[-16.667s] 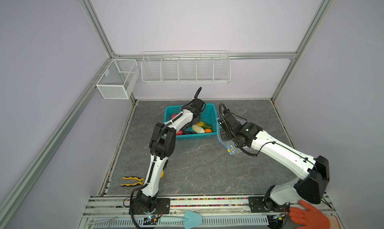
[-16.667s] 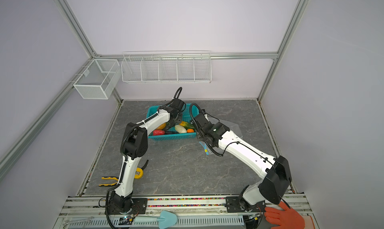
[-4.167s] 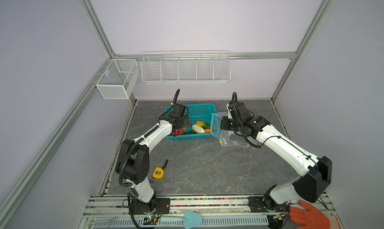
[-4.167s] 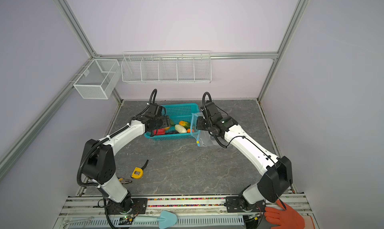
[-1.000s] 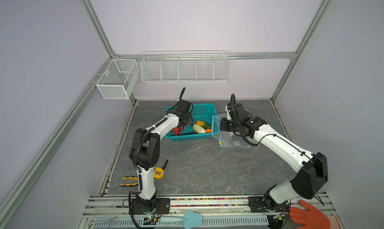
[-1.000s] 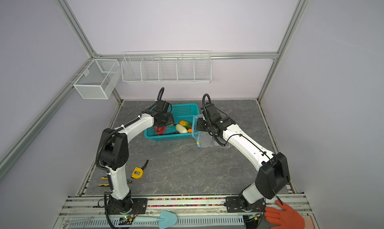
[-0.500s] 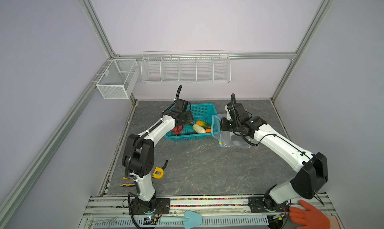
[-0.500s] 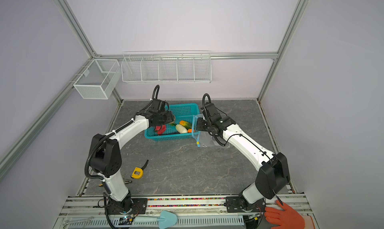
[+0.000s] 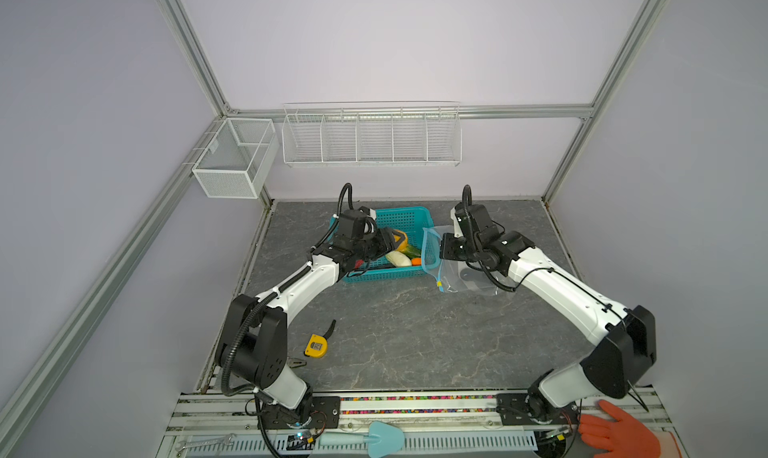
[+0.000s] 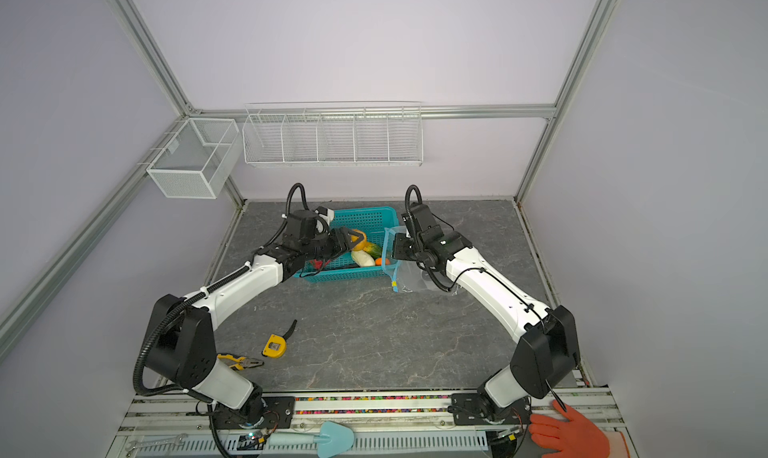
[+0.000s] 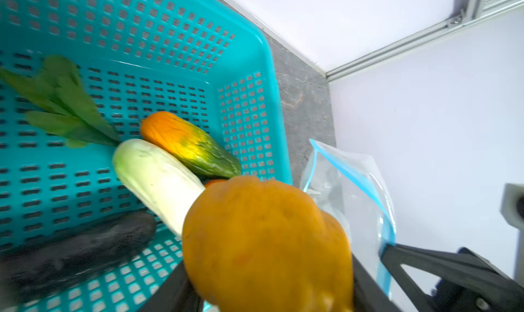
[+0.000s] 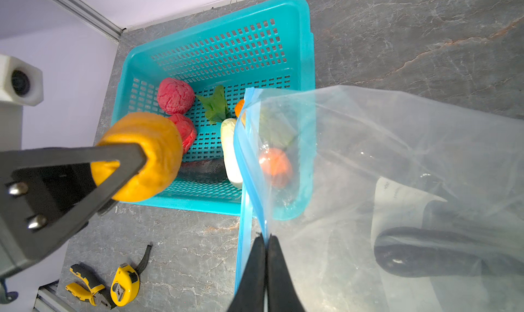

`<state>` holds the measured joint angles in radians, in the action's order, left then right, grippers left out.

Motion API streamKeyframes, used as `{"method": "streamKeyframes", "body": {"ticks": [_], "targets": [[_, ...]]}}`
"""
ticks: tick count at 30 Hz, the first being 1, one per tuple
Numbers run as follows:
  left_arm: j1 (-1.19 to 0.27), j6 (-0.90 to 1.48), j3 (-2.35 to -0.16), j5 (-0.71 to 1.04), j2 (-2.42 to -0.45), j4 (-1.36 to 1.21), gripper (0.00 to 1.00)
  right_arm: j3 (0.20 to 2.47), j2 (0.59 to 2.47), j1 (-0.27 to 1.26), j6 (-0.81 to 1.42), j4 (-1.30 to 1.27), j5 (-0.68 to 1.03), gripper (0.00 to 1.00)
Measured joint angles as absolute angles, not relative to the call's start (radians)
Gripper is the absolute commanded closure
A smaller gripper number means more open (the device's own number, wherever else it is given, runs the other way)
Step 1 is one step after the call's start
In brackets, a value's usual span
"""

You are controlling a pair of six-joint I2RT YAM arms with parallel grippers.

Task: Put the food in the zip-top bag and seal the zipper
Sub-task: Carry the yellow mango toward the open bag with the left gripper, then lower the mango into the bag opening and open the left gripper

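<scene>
The food (image 9: pixel 398 259), a mix of small toy fruits and vegetables, mostly lies in the teal perforated plastic basket (image 9: pixel 405 219) at twelve o'clock on the grey table (image 9: pixel 395 331), but one piece has just left the pile. A second ago the left gripper (image 9: pixel 392 240) was low among the pieces nearer the basket's nine o'clock side. Now it has risen and swung toward three o'clock, its black fingers (image 12: pixel 71 154) clamped on a lumpy orange toy piece (image 11: pixel 266 239) that hangs clear above the basket floor. The grasp looks firm, the jaws pressed against both flanks of the piece.

The large clear crinkly zip-top bag (image 12: pixel 397 154) has not moved in that time. It sits at one o'clock, just beside the basket's three o'clock wall. The right gripper (image 12: pixel 266 248) stays pinched tight on the thin light-blue zipper (image 12: pixel 244 234), holding the mouth upright and turned toward the basket. The small yellow slider tab (image 9: pixel 439 284) hangs at the strip's six o'clock end. A dark oblong piece (image 12: pixel 425 251) seems to lie inside already.

So I judge the pick done and the carry begun: a short trip toward three o'clock. Two red pieces (image 12: pixel 175 96), a white one (image 11: pixel 156 177), green leaves (image 11: pixel 65 103) and others wait, so sealing is far off. How wide the mouth gapes I cannot tell; the orange piece is bulky and may snag the film.
</scene>
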<state>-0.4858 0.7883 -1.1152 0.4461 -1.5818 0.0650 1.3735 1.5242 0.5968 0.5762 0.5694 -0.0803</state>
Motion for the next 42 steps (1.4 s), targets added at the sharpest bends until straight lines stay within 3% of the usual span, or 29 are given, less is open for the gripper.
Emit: {"method": "streamKeyframes", "body": {"ticks": [21, 34, 42], "targets": [[-0.608, 0.981, -1.040, 0.607, -1.566, -0.266, 0.50, 1.418, 1.524, 0.597, 0.599, 0.563, -0.028, 0.93], [-0.628, 0.984, -1.039, 0.599, -1.631, -0.278, 0.49, 1.428, 1.517, 0.596, 0.603, 0.565, -0.032, 0.93], [-0.663, 0.950, -1.040, 0.576, -1.646, -0.226, 0.42, 1.428, 1.513, 0.599, 0.603, 0.564, -0.032, 0.93]]}}
